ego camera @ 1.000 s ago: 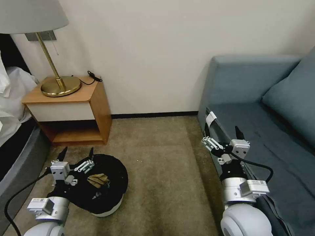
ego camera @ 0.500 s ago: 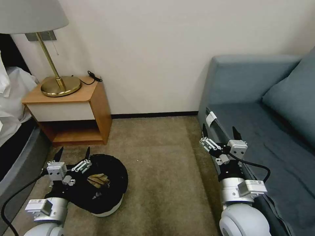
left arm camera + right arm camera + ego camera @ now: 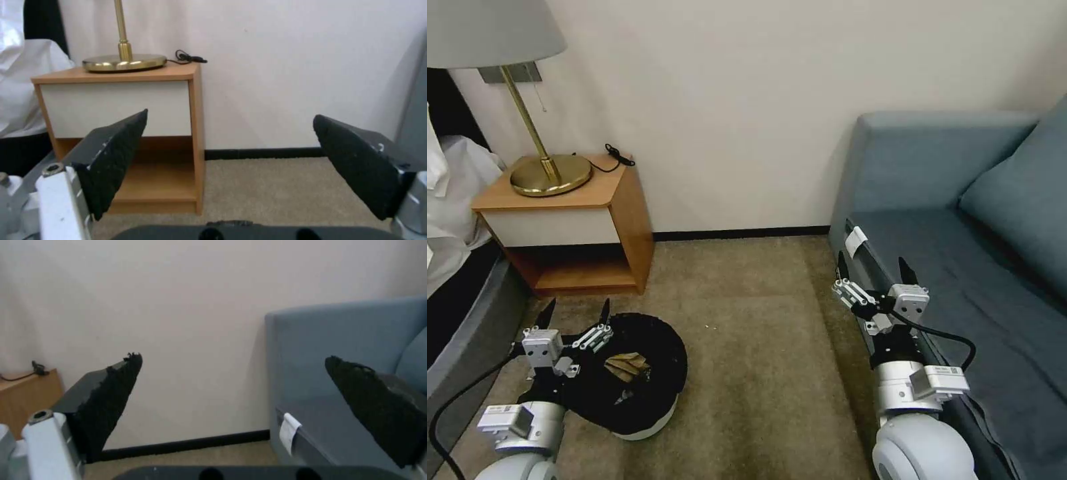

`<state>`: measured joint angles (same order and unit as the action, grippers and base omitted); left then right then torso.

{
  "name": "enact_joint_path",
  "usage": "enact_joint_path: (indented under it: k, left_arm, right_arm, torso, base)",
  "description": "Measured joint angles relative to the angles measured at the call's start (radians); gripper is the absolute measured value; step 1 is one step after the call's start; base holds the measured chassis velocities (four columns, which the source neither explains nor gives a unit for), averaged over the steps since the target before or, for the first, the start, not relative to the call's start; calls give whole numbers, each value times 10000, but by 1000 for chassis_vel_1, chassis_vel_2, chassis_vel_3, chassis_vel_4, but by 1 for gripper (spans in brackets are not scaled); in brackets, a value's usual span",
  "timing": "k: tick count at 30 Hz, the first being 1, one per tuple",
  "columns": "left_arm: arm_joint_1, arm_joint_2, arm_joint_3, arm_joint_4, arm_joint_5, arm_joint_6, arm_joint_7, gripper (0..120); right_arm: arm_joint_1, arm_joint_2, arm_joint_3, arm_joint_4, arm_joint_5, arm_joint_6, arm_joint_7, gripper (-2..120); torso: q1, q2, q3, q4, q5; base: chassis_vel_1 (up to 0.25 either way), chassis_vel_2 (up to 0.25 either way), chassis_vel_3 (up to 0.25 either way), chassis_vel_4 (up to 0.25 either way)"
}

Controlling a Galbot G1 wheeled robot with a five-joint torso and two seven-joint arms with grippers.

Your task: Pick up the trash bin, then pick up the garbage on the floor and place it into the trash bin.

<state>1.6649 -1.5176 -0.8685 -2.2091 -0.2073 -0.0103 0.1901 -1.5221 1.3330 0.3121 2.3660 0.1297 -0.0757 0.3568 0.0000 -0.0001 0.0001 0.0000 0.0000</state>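
The trash bin (image 3: 642, 427), a low white round bin lined with a wrinkly black bag, stands on the carpet at the lower left. One piece of garbage, a brown-gold wrapper (image 3: 626, 365), lies inside it. My left gripper (image 3: 577, 308) hangs open over the bin's left rim with nothing between its fingers. In the left wrist view the left gripper (image 3: 230, 115) points at the nightstand. My right gripper (image 3: 872, 262) is open and empty in front of the sofa's edge. In the right wrist view the right gripper (image 3: 232, 356) faces the wall.
A wooden nightstand (image 3: 580, 227) with a brass lamp (image 3: 550, 175) stands behind the bin. A bed (image 3: 454, 267) runs along the left and a blue sofa (image 3: 960, 267) fills the right. Open carpet (image 3: 754, 347) lies between bin and sofa.
Over the first half second the left gripper drew a little left and back off the bin, and the right gripper shifted slightly left. Since then nothing has moved.
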Motion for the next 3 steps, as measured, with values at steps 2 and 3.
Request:
enact_joint_path:
  k: [2,3]
  left_arm:
    - [0,-1,0,0,-1,1,1,100]
    - [0,0,-2,0,0,2,0,100]
  right_arm:
    - [1,0,0,0,1,0,0,100]
    - [2,0,-2,0,2,-1,1,100]
  torso:
    - [0,0,0,0,0]
    - [0,0,0,0,0]
  base:
    - [99,-88,-78,69]
    - [119,-115,-122,138]
